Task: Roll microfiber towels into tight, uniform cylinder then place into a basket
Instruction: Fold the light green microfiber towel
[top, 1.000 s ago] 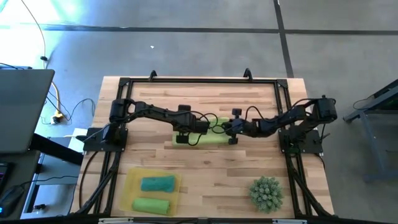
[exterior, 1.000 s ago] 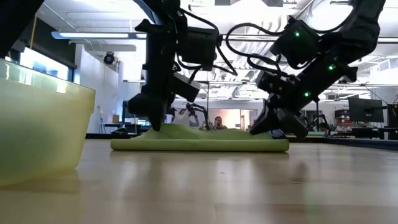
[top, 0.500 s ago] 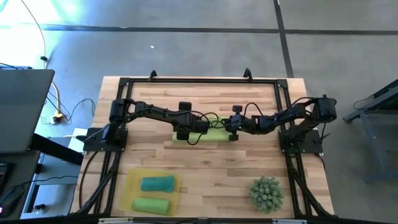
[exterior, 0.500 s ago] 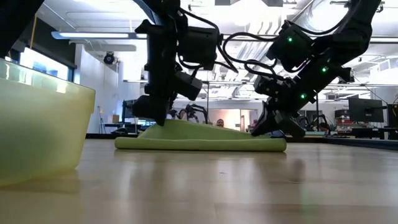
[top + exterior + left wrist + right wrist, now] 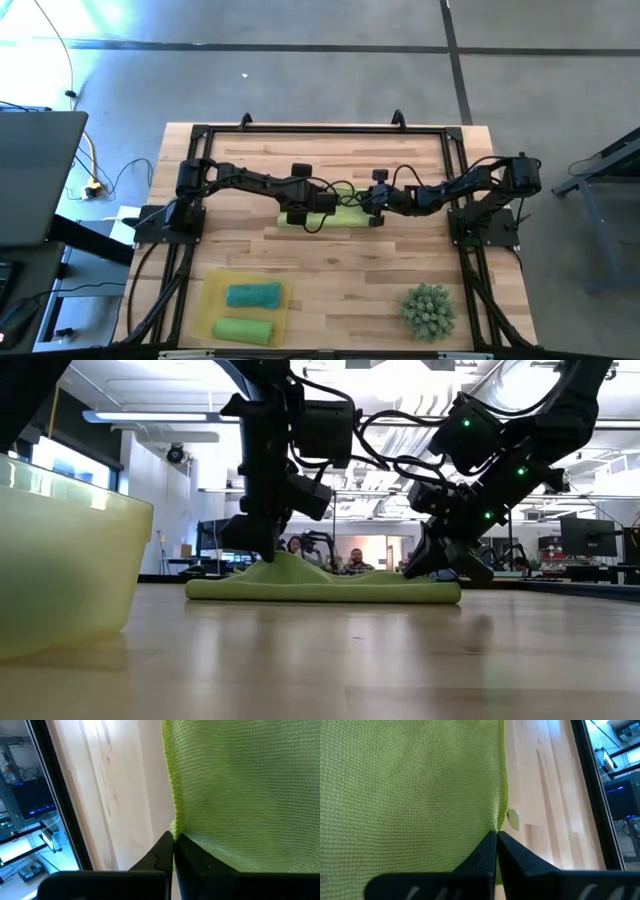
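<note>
A lime-green towel (image 5: pixel 335 214) lies spread on the wooden table's middle; it also shows in the low view (image 5: pixel 330 590). My left gripper (image 5: pixel 300 212) is shut on its left side, seen in the left wrist view (image 5: pixel 173 837) and the low view (image 5: pixel 262 550). My right gripper (image 5: pixel 374 212) is shut on its right side, seen in the right wrist view (image 5: pixel 497 834) and the low view (image 5: pixel 432 568). The yellow basket (image 5: pixel 208 310) stands at the near left and holds a teal roll (image 5: pixel 252 295) and a green roll (image 5: pixel 242 328). My left gripper pinches the towel's left hemmed edge (image 5: pixel 173 822) between its two fingers, from above, pointing down. That end is raised into a low hump (image 5: pixel 288 566); the rest lies on the table. One layer or several, I cannot tell. My right gripper pinches the towel's right hemmed edge (image 5: pixel 502 820) between its two fingers, slanting down from the table's right. That end stays low, at the tabletop (image 5: pixel 445 592). One layer or several, I cannot tell.
A spiky green ball-like plant (image 5: pixel 430 308) sits at the near right. The basket's wall (image 5: pixel 60 560) fills the low view's left. A black frame (image 5: pixel 320 130) borders the table. Bare wood lies between the towel and the basket.
Both grippers have gone a little toward the table's far edge, still shut on the towel's ends. My left gripper has risen slightly and pulled the left end up into a hump. The towel now lies a little farther back and looks narrower from near to far.
</note>
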Robot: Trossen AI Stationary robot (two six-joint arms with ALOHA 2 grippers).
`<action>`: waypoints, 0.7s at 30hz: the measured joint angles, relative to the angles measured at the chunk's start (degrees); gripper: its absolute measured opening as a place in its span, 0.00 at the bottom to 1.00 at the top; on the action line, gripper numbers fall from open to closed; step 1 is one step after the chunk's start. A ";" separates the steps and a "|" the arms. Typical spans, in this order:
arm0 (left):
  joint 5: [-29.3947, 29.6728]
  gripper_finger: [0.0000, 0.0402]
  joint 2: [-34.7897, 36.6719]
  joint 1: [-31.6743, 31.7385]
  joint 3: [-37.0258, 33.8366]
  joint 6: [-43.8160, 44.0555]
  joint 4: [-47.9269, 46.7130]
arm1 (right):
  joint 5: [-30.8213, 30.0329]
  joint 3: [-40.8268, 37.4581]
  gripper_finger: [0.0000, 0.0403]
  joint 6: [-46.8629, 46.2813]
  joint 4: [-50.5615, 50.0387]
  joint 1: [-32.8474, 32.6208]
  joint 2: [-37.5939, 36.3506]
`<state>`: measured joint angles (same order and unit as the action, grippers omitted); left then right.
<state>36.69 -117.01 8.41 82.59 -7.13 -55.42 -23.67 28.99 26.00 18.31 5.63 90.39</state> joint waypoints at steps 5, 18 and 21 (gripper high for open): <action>-2.58 0.00 0.00 0.65 0.00 1.70 0.12 | 0.77 0.00 0.08 0.01 0.00 0.03 0.00; -3.50 0.01 0.00 1.02 0.00 4.54 -0.20 | -5.64 3.84 0.41 -9.65 -8.84 -2.35 -0.96; -3.52 0.01 0.00 1.02 -0.02 4.56 -0.28 | -0.94 5.06 0.40 -18.19 -11.30 -2.95 -0.96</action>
<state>33.17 -117.01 9.43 82.56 -2.57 -55.70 -24.61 34.05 7.80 7.01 2.68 89.43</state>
